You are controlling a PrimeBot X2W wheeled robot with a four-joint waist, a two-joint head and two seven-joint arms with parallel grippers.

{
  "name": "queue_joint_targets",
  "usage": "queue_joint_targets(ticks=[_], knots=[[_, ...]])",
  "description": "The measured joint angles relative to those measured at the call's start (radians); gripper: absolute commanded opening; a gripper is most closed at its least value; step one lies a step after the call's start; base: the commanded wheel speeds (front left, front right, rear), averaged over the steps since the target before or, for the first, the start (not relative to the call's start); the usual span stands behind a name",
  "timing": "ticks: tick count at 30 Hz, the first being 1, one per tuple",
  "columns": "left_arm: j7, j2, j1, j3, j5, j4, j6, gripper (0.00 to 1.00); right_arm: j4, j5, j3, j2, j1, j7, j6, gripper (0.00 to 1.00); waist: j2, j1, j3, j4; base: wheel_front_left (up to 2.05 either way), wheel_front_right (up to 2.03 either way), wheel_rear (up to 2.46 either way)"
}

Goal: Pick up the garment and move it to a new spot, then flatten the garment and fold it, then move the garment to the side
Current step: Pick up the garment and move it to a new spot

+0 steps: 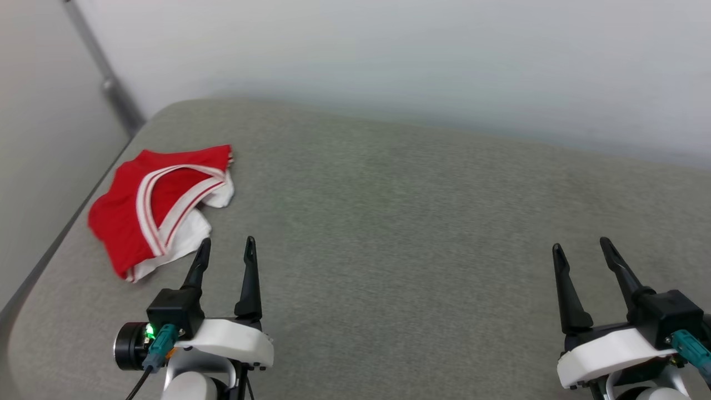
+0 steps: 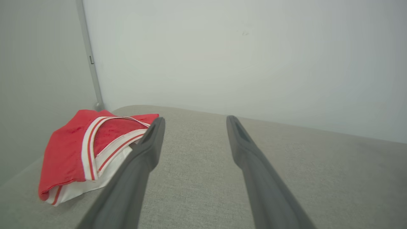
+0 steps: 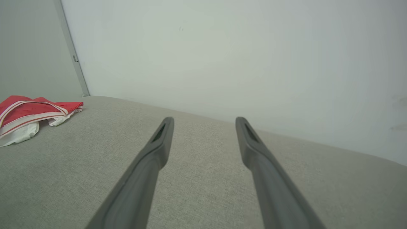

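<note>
Grey fabric surface (image 1: 416, 222), pale wall (image 1: 389, 55); garment (image 1: 119, 216) bunched left; left pincer (image 1: 228, 240), right pincer (image 1: 580, 243) agape, empty.

From the head we look forward and down over the grey counter (image 1: 400, 222), with the left claw (image 1: 228, 240) and right claw (image 1: 580, 243) rising from the bottom edge. Our left wrist camera sits low above the counter, looking along its own fingers toward the pale wall (image 2: 241, 57). The right wrist camera faces the same way. All three views share the garment (image 1: 125, 216) at the counter's left side, and it shows largest in the left wrist view.
</note>
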Motion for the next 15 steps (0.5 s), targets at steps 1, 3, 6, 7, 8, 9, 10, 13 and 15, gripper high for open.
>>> queue_joint_targets(ticks=[1, 3, 6, 7, 8, 9, 10, 13, 15], knots=[[0.000, 0.000, -0.001, 0.007, -0.005, 0.001, -0.001, 1.00, -0.001, 0.000, 0.007, 0.000, -0.003, 0.000, 0.000, 1.00, 0.0000, 0.0000, 0.002, 0.017, 0.00, 0.00, 0.00], [0.000, 0.000, 0.000, 0.026, -0.008, 0.002, 0.001, 1.00, -0.003, 0.000, 0.016, 0.000, -0.008, 0.002, 0.000, 1.00, 0.0000, 0.0000, 0.004, 0.050, 0.00, 0.00, 0.00], [0.000, 0.001, 0.000, 0.052, -0.011, 0.004, 0.002, 1.00, -0.004, 0.002, 0.027, 0.000, -0.011, 0.003, 0.000, 1.00, 0.0000, 0.0000, 0.007, 0.098, 0.00, 0.00, 0.00], [0.000, 0.000, 0.000, 0.061, -0.013, 0.004, 0.005, 1.00, -0.004, 0.002, 0.034, 0.000, -0.013, 0.003, 0.000, 1.00, 0.0000, 0.0000, 0.008, 0.113, 0.00, 0.00, 0.00], [0.000, 0.000, 0.001, 0.067, -0.013, 0.005, 0.004, 1.00, -0.004, 0.002, 0.040, 0.000, -0.016, 0.004, 0.000, 1.00, 0.0000, 0.0000, 0.009, 0.128, 0.00, 0.00, 0.00], [0.000, 0.000, 0.001, 0.074, -0.013, 0.006, 0.004, 1.00, -0.005, 0.004, 0.044, 0.000, -0.019, 0.004, 0.000, 1.00, 0.0000, 0.0000, 0.010, 0.144, 0.00, 0.00, 0.00], [0.000, 0.000, 0.001, 0.081, -0.013, 0.007, 0.004, 1.00, -0.005, 0.005, 0.047, 0.000, -0.022, 0.005, 0.000, 1.00, 0.0000, 0.0000, 0.011, 0.158, 0.00, 0.00, 0.00], [0.000, 0.000, 0.004, 0.097, -0.012, 0.009, 0.001, 1.00, -0.005, 0.009, 0.052, 0.000, -0.022, 0.004, 0.000, 1.00, 0.0000, 0.0000, 0.013, 0.200, 0.00, 0.00, 0.00], [0.000, 0.000, 0.008, 0.104, -0.012, 0.010, 0.001, 1.00, -0.006, 0.010, 0.053, 0.000, -0.022, 0.004, 0.000, 1.00, 0.0000, 0.0000, 0.014, 0.224, 0.00, 0.00, 0.00]])
